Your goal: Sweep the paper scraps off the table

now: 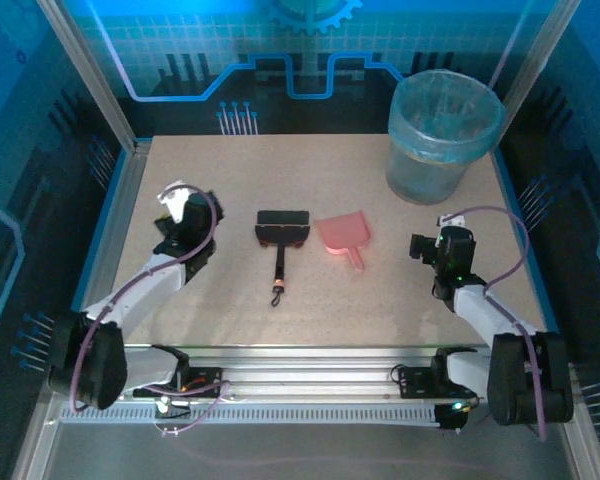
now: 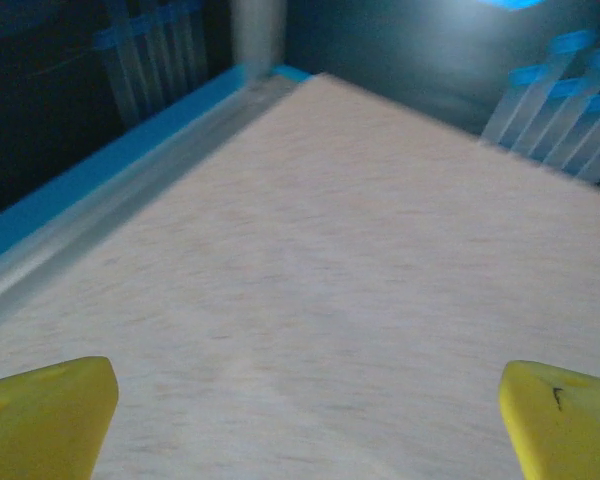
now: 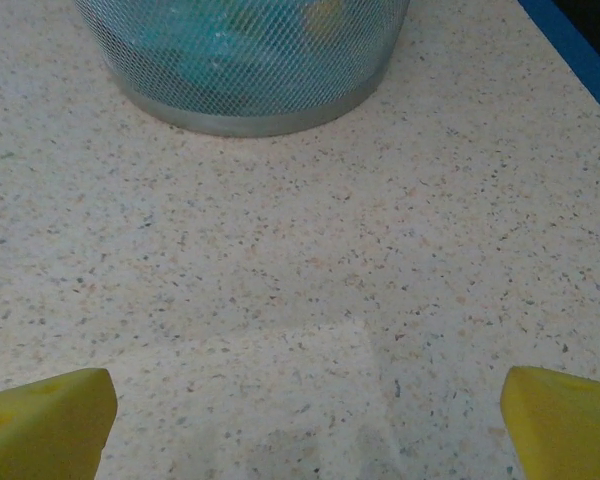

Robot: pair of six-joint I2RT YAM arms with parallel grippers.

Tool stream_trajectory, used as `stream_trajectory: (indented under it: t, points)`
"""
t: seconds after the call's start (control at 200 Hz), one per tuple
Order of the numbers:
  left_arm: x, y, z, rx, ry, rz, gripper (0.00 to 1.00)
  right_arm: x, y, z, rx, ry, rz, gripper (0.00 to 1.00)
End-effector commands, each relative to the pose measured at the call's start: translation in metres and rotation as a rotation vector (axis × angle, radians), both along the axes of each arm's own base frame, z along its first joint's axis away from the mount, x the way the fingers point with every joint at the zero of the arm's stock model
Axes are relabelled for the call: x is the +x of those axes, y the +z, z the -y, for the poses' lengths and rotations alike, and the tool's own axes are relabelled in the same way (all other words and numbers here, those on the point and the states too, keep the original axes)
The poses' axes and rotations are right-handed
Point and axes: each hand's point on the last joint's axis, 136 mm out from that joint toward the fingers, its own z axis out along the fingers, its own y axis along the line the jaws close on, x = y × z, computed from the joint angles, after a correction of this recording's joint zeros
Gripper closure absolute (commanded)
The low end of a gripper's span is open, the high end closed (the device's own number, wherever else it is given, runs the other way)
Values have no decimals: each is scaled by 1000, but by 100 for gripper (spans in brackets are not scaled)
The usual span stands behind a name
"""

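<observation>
No paper scraps show on the table (image 1: pixel 310 170), a beige speckled board in a silver-blue frame. Through the mesh of the bin (image 3: pixel 250 60), blurred blue and yellow shapes show; I cannot tell what they are. My left gripper (image 1: pixel 177 200) hovers over the left part of the table, pointing at the back-left corner. In the left wrist view it (image 2: pixel 305 420) is open, its yellow fingertips (image 2: pixel 45 415) wide apart over bare board. My right gripper (image 1: pixel 427 244) sits near the right side, facing the bin, and is open (image 3: pixel 305 420) with nothing between its fingers.
A black hand brush (image 1: pixel 281 232) lies in the middle of the table, handle toward me. A pink dustpan (image 1: pixel 342 236) lies just right of it. The translucent blue bin (image 1: pixel 443 135) stands at the back right corner. The metal frame (image 2: pixel 110 200) edges the board on the left.
</observation>
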Motion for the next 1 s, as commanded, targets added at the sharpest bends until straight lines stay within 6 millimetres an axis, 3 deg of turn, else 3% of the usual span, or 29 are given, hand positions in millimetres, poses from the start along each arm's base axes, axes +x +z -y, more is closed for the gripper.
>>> stream_trajectory:
  t: [0.0,0.095,0.21,0.3,0.405,0.53,0.66,0.75,0.895,0.995]
  points:
    - [-5,-22,-43,45,91,-35,1,21,14,-3,-13,57,69,0]
    - [-20,-45,-65,67,144,-78,1,32,16,-14,-14,113,94,0]
    - [-16,-55,-65,121,107,-106,1,46,23,-20,-21,146,153,0]
    - [-13,-62,-67,145,90,-109,1,57,17,-29,-8,198,108,0]
    - [-6,-65,-62,122,37,-109,1,60,15,-51,9,315,100,0]
    - [-1,-66,-48,106,-67,-86,1,51,26,-64,-4,343,249,0]
    - [7,-61,-33,89,-165,-12,1,60,5,-83,-53,413,208,0]
    - [9,-66,-17,63,-267,-48,1,56,6,-78,-56,382,227,0]
    - [-14,-64,-36,106,-160,-69,1,60,2,-70,-59,332,211,0]
    - [-15,-63,-32,99,-193,-64,1,61,2,-67,-61,309,211,0]
